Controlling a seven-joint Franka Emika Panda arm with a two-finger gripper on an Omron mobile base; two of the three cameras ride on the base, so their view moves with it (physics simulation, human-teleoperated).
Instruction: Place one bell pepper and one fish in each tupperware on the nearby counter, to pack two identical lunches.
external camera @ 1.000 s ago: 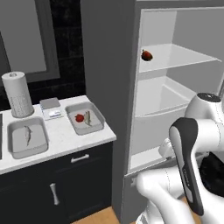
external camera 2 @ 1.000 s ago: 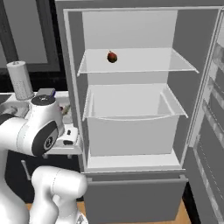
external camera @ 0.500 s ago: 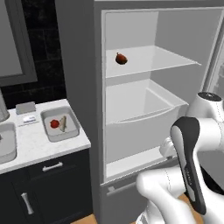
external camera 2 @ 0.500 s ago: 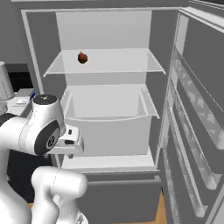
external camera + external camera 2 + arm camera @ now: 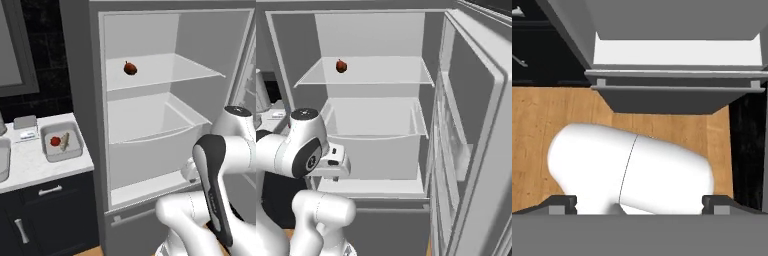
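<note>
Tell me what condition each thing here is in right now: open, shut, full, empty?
Fridge door: swung wide open.
Bell pepper: sitting alone on the upper fridge shelf.
Fridge drawer: in place, nothing visible inside.
Tupperware: lidless on the counter, holding a red pepper and a fish.
Gripper: open, holding nothing, pointing down at the floor.

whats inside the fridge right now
One dark red bell pepper sits on the upper glass shelf of the open fridge. The drawer below looks bare from above, but its front wall hides the bottom.
</note>
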